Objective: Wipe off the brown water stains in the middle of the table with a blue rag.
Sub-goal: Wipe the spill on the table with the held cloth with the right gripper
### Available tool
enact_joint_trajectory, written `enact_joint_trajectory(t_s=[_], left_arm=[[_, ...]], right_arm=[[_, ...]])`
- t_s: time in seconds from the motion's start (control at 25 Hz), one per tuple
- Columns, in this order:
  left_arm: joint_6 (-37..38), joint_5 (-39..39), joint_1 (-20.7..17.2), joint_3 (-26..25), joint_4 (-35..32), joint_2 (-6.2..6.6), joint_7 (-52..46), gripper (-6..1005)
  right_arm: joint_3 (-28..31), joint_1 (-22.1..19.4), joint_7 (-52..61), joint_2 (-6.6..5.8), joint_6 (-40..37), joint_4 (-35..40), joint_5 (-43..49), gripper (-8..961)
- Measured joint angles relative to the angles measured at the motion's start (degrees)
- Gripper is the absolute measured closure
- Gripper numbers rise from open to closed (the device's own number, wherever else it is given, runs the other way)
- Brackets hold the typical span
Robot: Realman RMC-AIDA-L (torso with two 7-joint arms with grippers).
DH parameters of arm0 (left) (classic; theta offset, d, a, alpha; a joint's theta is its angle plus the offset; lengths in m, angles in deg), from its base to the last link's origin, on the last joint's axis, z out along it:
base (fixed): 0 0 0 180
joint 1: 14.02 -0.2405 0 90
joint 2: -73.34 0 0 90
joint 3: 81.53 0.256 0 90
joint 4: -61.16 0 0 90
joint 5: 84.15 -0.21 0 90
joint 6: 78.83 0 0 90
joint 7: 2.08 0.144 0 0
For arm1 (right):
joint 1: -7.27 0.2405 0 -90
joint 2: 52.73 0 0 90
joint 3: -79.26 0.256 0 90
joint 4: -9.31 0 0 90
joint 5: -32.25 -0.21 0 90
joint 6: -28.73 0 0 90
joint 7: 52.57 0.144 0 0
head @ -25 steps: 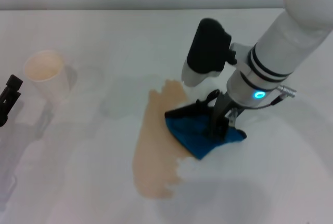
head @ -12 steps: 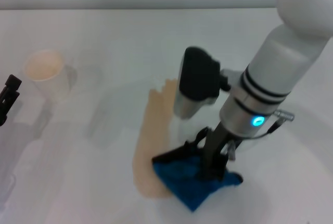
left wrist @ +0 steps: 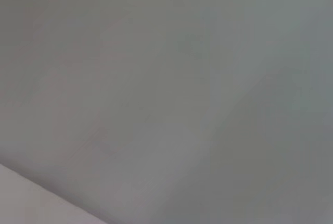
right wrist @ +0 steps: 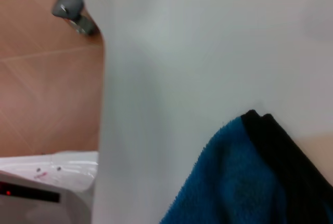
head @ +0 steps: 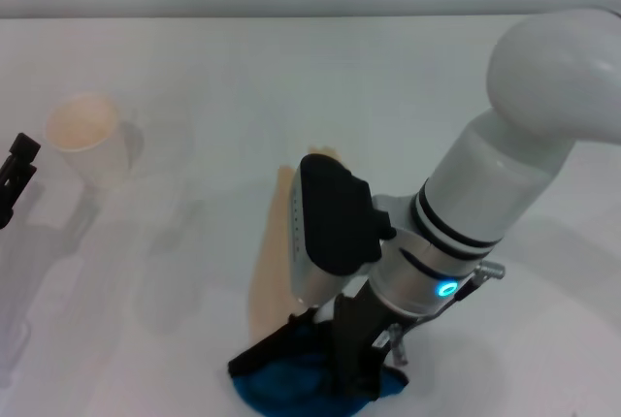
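The brown water stains [head: 273, 252] show as a narrow tan strip on the white table [head: 194, 78], running from the middle toward the near edge. The blue rag [head: 291, 386] lies bunched at the strip's near end, close to the table's front edge. My right gripper [head: 354, 376] stands on the rag, shut on it and pressing it down; the black wrist camera housing hides part of the stain. The right wrist view shows the rag's [right wrist: 237, 185] blue pile and black edging on white tabletop. My left gripper [head: 16, 176] is parked at the far left.
A white paper cup [head: 89, 141] stands at the left, near the left gripper. The right wrist view shows the table's edge with brown floor [right wrist: 47, 83] beyond it. The left wrist view shows only plain grey surface.
My right arm has dragged the rag down the stain toward the front edge. The stain's right side is wiped away, leaving a thinner strip. The left arm has not moved.
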Motion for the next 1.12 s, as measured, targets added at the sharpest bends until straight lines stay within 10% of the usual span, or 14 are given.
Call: enact_joint_trajectory(t_s=[1.12], left_arm=[[-0.2, 0.3, 0.2, 0.0, 0.0, 0.09, -0.2, 112]], right_arm=[[-8.0, -5.3, -5.4, 0.04, 24.2, 0.3, -3.1, 896]])
